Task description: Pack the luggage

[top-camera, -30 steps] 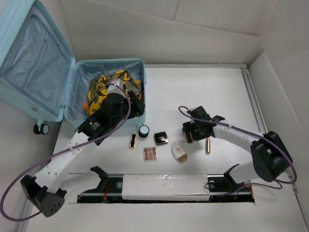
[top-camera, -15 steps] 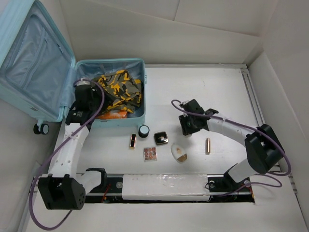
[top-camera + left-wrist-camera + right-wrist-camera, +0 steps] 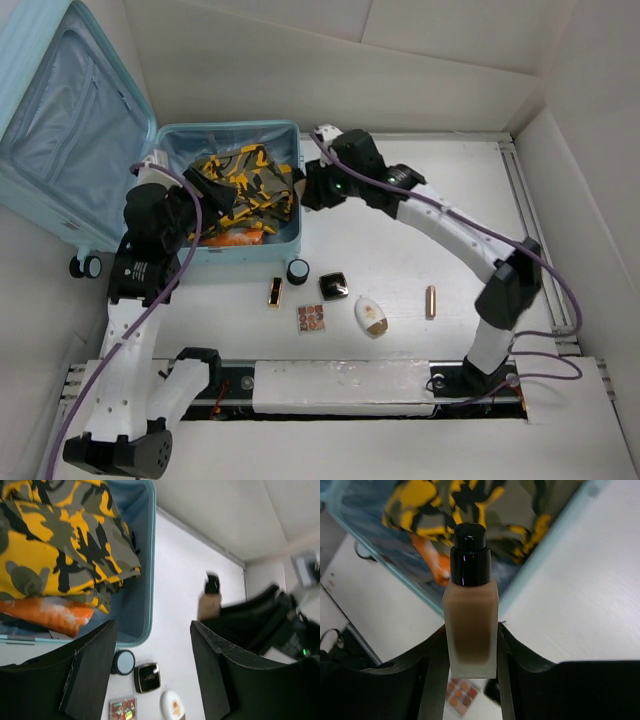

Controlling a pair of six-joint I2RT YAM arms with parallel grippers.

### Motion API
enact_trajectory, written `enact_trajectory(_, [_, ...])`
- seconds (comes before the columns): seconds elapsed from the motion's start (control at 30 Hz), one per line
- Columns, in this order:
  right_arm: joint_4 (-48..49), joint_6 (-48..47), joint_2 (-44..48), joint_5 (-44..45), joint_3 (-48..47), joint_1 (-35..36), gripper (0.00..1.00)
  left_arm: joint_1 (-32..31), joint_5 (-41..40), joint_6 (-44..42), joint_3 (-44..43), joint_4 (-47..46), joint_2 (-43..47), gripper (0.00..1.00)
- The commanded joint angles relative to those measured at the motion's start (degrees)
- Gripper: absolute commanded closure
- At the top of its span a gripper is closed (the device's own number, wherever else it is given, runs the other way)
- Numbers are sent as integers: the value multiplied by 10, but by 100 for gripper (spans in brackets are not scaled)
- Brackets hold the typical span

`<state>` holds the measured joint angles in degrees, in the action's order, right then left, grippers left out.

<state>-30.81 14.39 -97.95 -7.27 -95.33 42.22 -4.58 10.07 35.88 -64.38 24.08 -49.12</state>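
Jaws of the right gripper [image 3: 472,647] clamped on a foundation bottle [image 3: 470,600], black cap up, held over the right rim of the luggage [image 3: 70,120]. Jaws of the left gripper [image 3: 152,672] wide apart, gripping nothing, hanging above the clothes in the case. Luggage open at the far-left corner of the table [image 3: 430,210], lid leaning back against the wall. Inside the lower shell: a camouflage garment [image 3: 245,185] over something orange [image 3: 237,238]; lid bare. Packing partly done, by the look of it. Left to pack, apparently: round compact [image 3: 298,271], black square case [image 3: 334,285], lipstick [image 3: 274,291], palette [image 3: 311,318], white oval case [image 3: 371,315], gold tube [image 3: 431,301].
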Motion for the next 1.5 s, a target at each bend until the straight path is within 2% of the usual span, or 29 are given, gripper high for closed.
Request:
enact_trajectory(0.0, [52, 35, -105, -49, -100, 16, 70, -31, -11, -1, 13, 36, -5, 44])
enact_trajectory(0.27, [82, 140, -359, -92, -430, 22, 70, -92, -100, -17, 6, 105, 39, 44])
enact_trajectory(0.3, [82, 152, -380, -100, -488, 22, 59, -92, -101, -17, 11, 111, 46, 44])
enact_trajectory(0.4, [104, 178, -418, -106, -523, 22, 34, -98, -109, -23, 37, 133, 68, 44])
enact_trajectory(0.43, [110, 178, -413, -106, -508, 16, 24, -98, -109, -23, 45, 133, 68, 44])
enact_trajectory(0.5, [130, 178, -369, -106, -464, 9, 20, -105, -91, -36, 76, 133, 83, 44])
enact_trajectory(0.53, [131, 168, -349, -106, -412, 8, 19, -105, -79, -43, 89, 128, 83, 44])
enact_trajectory(0.67, [131, 118, -232, -68, -284, -11, 19, -105, -30, -100, 155, 106, 60, 41])
enact_trajectory(0.73, [124, 88, -152, -56, -230, -19, 19, -105, -9, -109, 160, 100, 37, 39])
enact_trajectory(0.93, [119, 47, 83, -28, 23, -74, 22, -105, 63, -127, 171, 37, 5, 36])
enact_trajectory(1.0, [106, 42, 136, -34, 103, -99, 22, -105, 59, -127, 171, 37, -4, 36])
enact_trajectory(1.07, [88, 28, 201, -29, 165, -113, 22, -105, 76, -132, 171, 27, -17, 34])
enact_trajectory(1.2, [51, 14, 265, -29, 214, -118, 22, -105, 76, -122, 166, 9, -28, 34])
enact_trajectory(1.23, [51, 14, 273, -24, 235, -118, 22, -118, 54, -121, 160, -1, -36, 34])
enact_trajectory(1.27, [51, 14, 284, -24, 244, -118, 22, -143, 9, -121, 113, 8, -50, 34])
enact_trajectory(1.3, [51, 14, 284, -24, 257, -118, 22, -212, -85, -108, 77, 14, -94, 34])
enact_trajectory(1.33, [45, 14, 290, -24, 257, -118, 22, -251, -127, -103, 33, 23, -124, 33])
enact_trajectory(1.37, [45, 14, 290, -24, 262, -118, 22, -292, -171, -97, -21, 35, -157, 33])
enact_trajectory(1.4, [35, 14, 290, -24, 262, -118, 22, -372, -222, -91, -137, 52, -219, 32])
enact_trajectory(1.43, [26, 9, 290, -24, 256, -118, 22, -401, -295, -85, -185, 67, -243, 32])
enact_trajectory(1.47, [16, 0, 297, -14, 245, -118, 22, -418, -309, -80, -220, 86, -260, 31])
